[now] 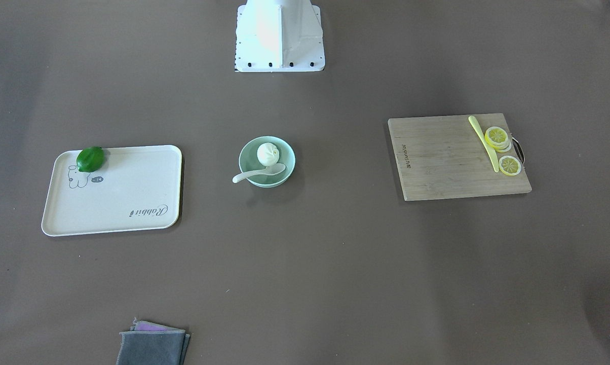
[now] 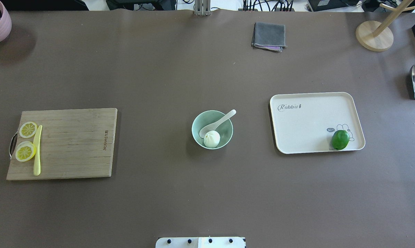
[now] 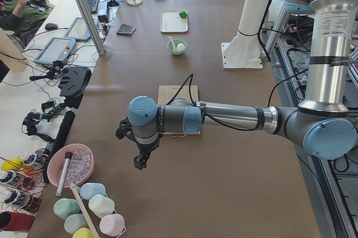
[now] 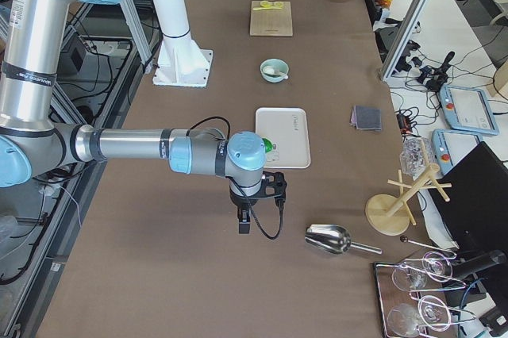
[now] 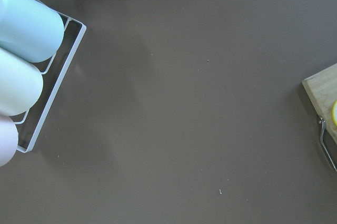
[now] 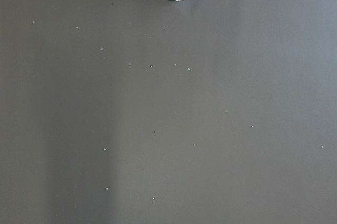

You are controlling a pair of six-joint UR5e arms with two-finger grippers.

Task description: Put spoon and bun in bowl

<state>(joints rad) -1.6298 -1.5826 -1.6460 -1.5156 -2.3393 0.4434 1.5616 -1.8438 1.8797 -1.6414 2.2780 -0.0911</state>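
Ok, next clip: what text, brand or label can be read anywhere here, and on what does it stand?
"Rabbit": cursive print on the cream tray.
Speech bubble printed on the same tray: too small to read.
Brand mark on the wooden cutting board: too blurred to read.
No other text is legible.

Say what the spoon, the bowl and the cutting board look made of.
The spoon: glossy white, likely glazed ceramic or hard plastic; it shows a smooth sheen. The bowl: smooth pale mint, matte-looking, ceramic or melamine, cannot tell which. The cutting board: wood or bamboo, unvarnished look, with visible lengthwise strips and grain.
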